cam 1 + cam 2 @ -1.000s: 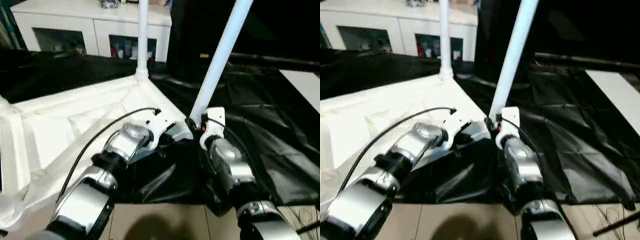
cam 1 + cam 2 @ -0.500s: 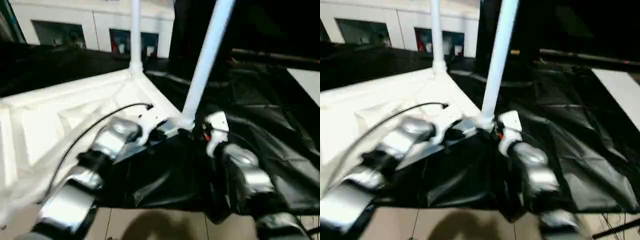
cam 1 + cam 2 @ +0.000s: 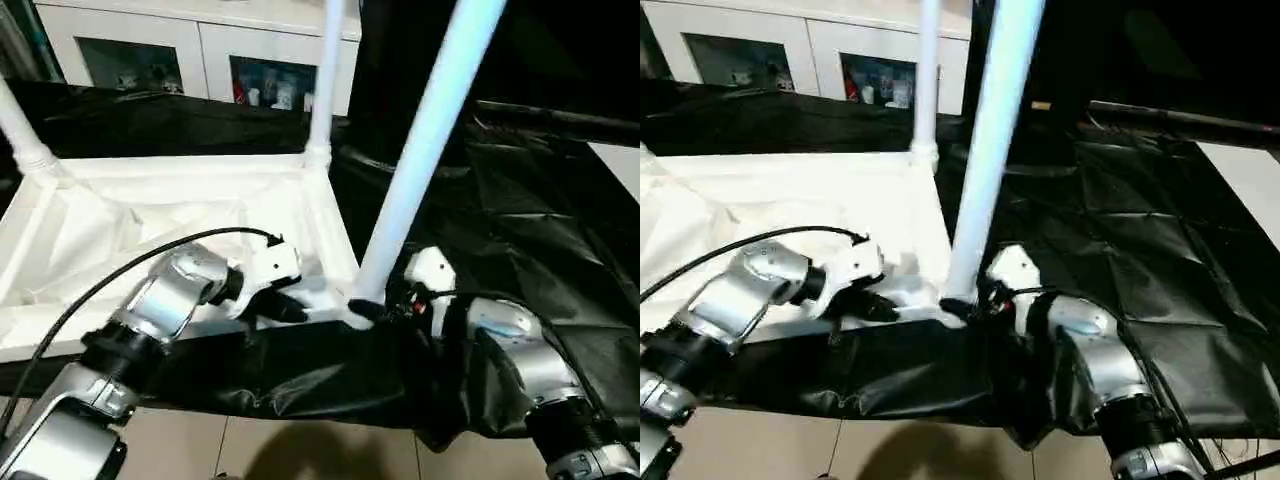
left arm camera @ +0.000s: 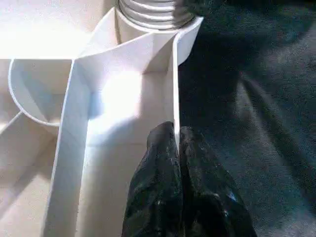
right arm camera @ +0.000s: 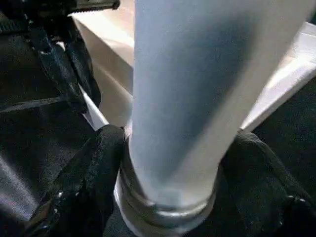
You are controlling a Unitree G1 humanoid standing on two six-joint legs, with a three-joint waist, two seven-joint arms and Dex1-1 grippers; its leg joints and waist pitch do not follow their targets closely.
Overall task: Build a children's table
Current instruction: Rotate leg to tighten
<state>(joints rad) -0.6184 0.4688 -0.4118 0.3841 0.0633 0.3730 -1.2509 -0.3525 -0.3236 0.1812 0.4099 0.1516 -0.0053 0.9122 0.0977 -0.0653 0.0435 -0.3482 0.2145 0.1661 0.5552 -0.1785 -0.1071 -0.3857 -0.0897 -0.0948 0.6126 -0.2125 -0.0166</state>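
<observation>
The left end effector point(image 4: 177, 148) pinches the table top's point(image 3: 150, 215) rim, fingers narrow; the right end effector point(image 5: 170, 197) straddles the leg's point(image 3: 420, 150) base — fingers wide. Table top lies underside-up on the bench point(image 3: 520, 230).

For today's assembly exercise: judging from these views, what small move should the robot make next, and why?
Probably turn the near long white tubular leg further into its corner socket: the right gripper straddles its threaded base, thread rings visible, while the left gripper pinches the white plastic tabletop's rim.

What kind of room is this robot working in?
Probably an indoor lab or demo room: a work table draped in black cloth, a white cabinet with glass doors behind it, and pale floor tiles.
</observation>
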